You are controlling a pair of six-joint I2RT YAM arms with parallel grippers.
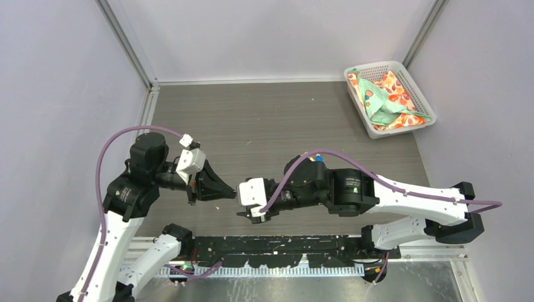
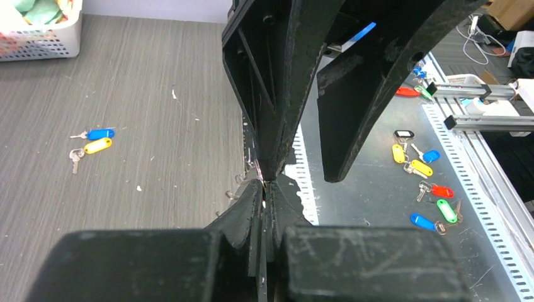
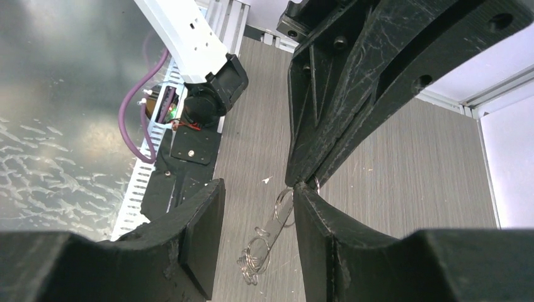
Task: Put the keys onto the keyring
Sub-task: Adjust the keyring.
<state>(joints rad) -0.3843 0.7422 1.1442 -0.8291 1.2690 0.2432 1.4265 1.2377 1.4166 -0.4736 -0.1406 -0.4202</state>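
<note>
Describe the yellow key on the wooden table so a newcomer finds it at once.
In the left wrist view, start at the white basket in the upper-left corner and come down the grey wooden table. Two keys lie alone there; the yellow key sits just below the blue key. The other yellow keys lie on the metal surface.

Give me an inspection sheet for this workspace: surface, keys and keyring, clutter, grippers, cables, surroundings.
Surface: grey wood-grain table, a few white specks.
Job's things: blue key and yellow key lie side by side on the table; keyring hangs from the left gripper, no key seen on it.
Clutter: basket holding a patterned cloth; spare tagged keys on the metal plate.
Grippers: left gripper shut on keyring; right gripper open, keyring between its fingers.
Cables: purple cables along both arms.
Surroundings: pale walls; metal rails, a cardboard box and a white cable beyond the metal plate.
</note>
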